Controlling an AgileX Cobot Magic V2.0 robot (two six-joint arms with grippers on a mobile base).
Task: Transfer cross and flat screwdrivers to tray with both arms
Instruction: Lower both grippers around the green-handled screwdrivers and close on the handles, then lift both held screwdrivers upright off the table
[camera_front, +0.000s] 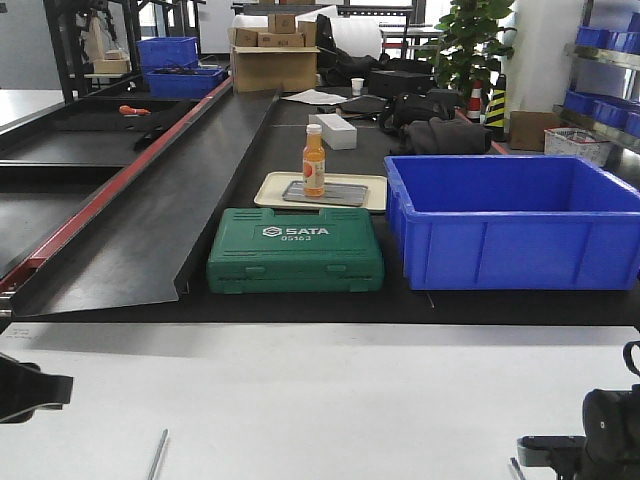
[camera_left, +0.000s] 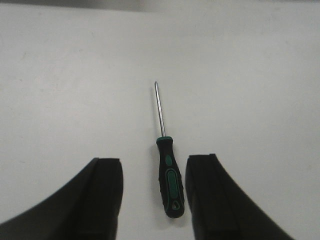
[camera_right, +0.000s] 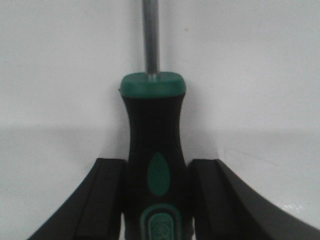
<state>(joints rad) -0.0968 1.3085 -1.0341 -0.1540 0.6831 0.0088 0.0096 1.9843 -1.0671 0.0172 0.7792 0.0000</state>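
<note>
One screwdriver (camera_left: 169, 180), black-and-green handle with a thin metal shaft, lies on the white table between the fingers of my left gripper (camera_left: 154, 160), nearer the right finger (camera_left: 205, 195). That gripper is open and touches nothing. Its shaft shows in the front view (camera_front: 158, 455). My right gripper (camera_right: 157, 167) is shut on the handle of the second screwdriver (camera_right: 155, 125), shaft pointing away. I cannot tell whether it is lifted. The right arm (camera_front: 600, 440) and left arm (camera_front: 30, 385) sit at the bottom corners. The large grey tray is out of view.
Beyond the white table (camera_front: 320, 390) stand a green SATA case (camera_front: 295, 250), a blue bin (camera_front: 515, 220), and a cream tray (camera_front: 370, 195) holding a small grey tray (camera_front: 345, 195) with an orange bottle (camera_front: 314, 160). A dark sloping ramp (camera_front: 170, 215) runs at the left.
</note>
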